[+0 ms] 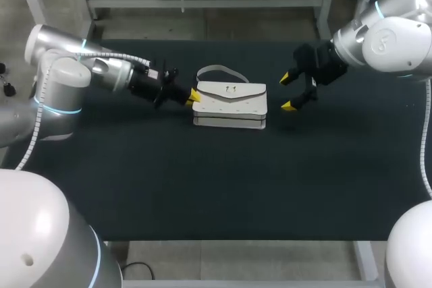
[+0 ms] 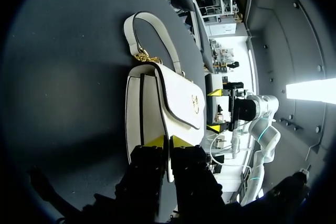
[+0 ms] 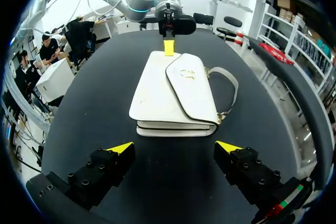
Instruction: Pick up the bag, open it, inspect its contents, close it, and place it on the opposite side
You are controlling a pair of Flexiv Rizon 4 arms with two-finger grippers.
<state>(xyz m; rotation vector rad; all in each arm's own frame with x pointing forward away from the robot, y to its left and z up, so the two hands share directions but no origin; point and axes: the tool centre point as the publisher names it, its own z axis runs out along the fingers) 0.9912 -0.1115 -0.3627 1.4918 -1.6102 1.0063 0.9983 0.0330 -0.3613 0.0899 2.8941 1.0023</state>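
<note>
On table [image 1: 202,187] centre, bag [image 1: 229,104] lies flat, flap shut, not yet lifted. Left gripper [image 1: 192,96] pinched on its end edge; right gripper [image 1: 288,92] spread wide, short of bag. Opening, inspection, closing, transfer all remain.

A dark table [image 1: 169,187] carries a white bag [image 1: 229,104] lying flat near its middle, strap toward the far edge.
</note>
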